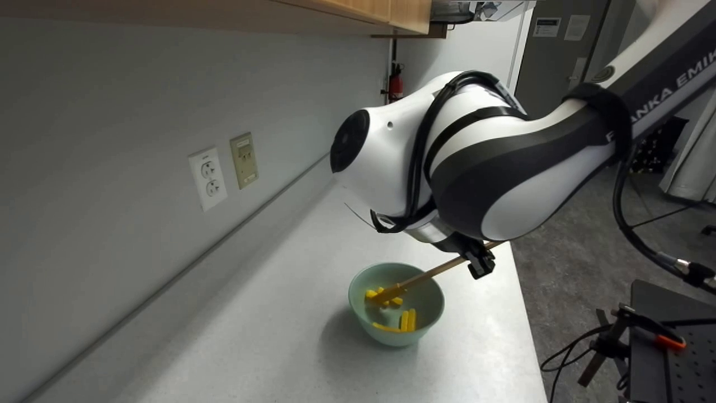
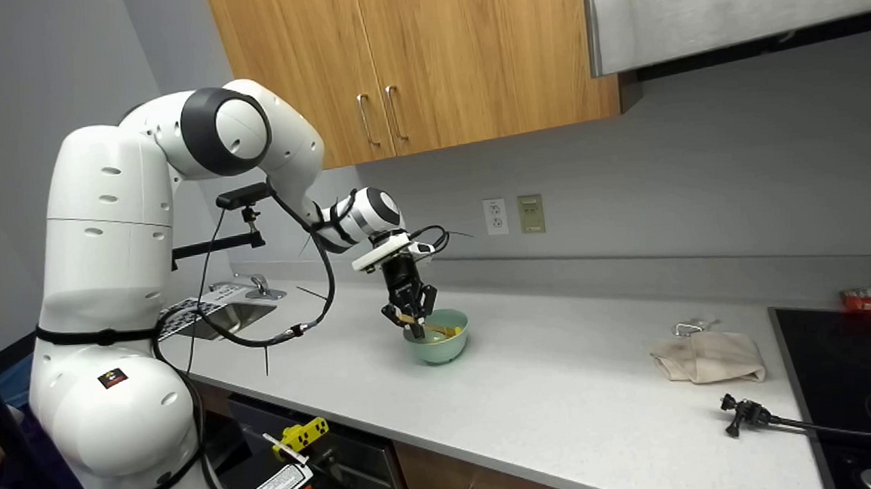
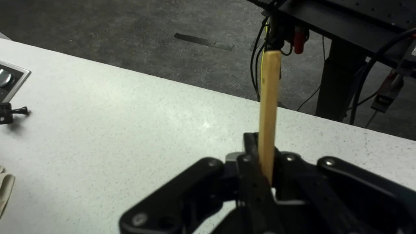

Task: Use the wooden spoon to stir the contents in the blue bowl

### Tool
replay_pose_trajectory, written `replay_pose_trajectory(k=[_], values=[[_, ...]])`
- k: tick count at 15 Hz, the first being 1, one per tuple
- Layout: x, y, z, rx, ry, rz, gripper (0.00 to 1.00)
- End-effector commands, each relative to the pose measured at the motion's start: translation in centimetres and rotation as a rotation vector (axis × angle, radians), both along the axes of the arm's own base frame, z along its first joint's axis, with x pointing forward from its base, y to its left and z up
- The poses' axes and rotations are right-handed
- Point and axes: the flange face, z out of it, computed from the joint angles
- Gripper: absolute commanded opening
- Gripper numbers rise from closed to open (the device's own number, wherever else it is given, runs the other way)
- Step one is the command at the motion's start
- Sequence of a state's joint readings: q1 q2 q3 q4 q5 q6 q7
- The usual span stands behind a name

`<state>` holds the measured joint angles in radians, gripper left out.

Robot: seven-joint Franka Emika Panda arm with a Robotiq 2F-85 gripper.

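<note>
The gripper (image 1: 481,264) is closed around the handle of the wooden spoon (image 1: 439,270); in the wrist view, the free end of this handle stands out past the fingers (image 3: 251,172). The spoon slants over the rim of the blue bowl (image 1: 428,302), with its flat head down inside. I suppose this slope serves so that the head can reach the contents (image 1: 409,320) while the gripper is outside the bowl. The yellow pieces lie divided: some around the head, others by the wall, nearer to the camera in an exterior view. For this reason, stirring seems to be the step in hand, with mixing not complete, and the next move probably calls for a sweep toward the second group. The bowl stands upright on the counter (image 1: 268,313), and nothing visible steadies it, so a strong push could make it slide. Whether the head touches the bowl's bottom, I cannot tell.
</note>
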<state>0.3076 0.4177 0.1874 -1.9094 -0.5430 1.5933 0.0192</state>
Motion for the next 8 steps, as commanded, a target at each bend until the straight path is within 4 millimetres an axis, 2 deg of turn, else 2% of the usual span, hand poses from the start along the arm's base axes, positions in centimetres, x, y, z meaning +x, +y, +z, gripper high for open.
replay_pose_trajectory(k=[1, 8], values=[[0.03, 0.44, 0.3, -0.012, 0.02, -0.009, 0.02], [-0.1, 0.47, 1.24, -0.03, -0.027, 0.0, 0.02]])
